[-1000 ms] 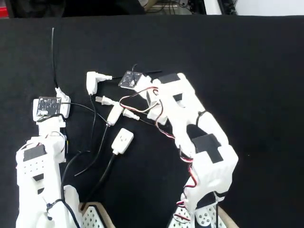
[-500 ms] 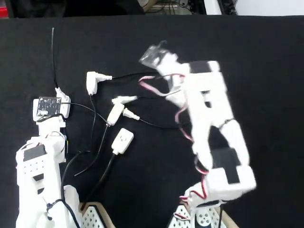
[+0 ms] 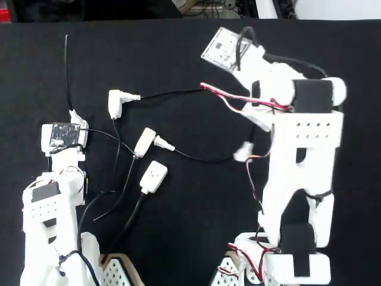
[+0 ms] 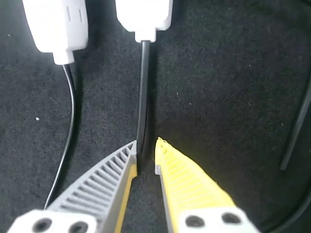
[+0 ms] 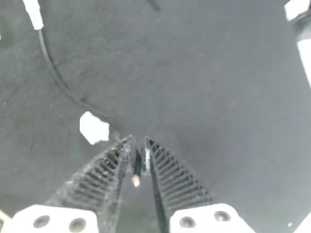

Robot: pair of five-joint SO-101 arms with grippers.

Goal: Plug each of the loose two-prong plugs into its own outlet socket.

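Note:
At the table's right my right arm (image 3: 300, 137) is raised. Its gripper (image 5: 137, 144) is shut on a thin metal-tipped piece. The white two-prong plug (image 5: 95, 128) (image 3: 243, 152) sits right beside the fingertips and hangs under the arm, its black cord (image 3: 196, 157) trailing left. A white outlet socket (image 3: 153, 176) lies at centre-left, with a joined white plug and socket (image 3: 146, 141) just behind it. Another joined plug (image 3: 115, 101) and socket lies farther back. My left gripper (image 4: 145, 144) is barely open, straddling a black cord (image 4: 142, 87) that leads to a white body (image 4: 143, 14); a second white body (image 4: 56, 24) lies beside it.
Black cloth covers the table (image 3: 333, 42). Thin black cords (image 3: 116, 179) loop across the left half near the left arm (image 3: 50, 202). A loose black wire (image 3: 67, 65) lies at the far left. The right arm's red and white wires (image 3: 229, 98) hang over the centre.
The right arm rose and swung right and back, carrying the plug from centre-left toward the right and dragging its cord along. The left arm stayed still.

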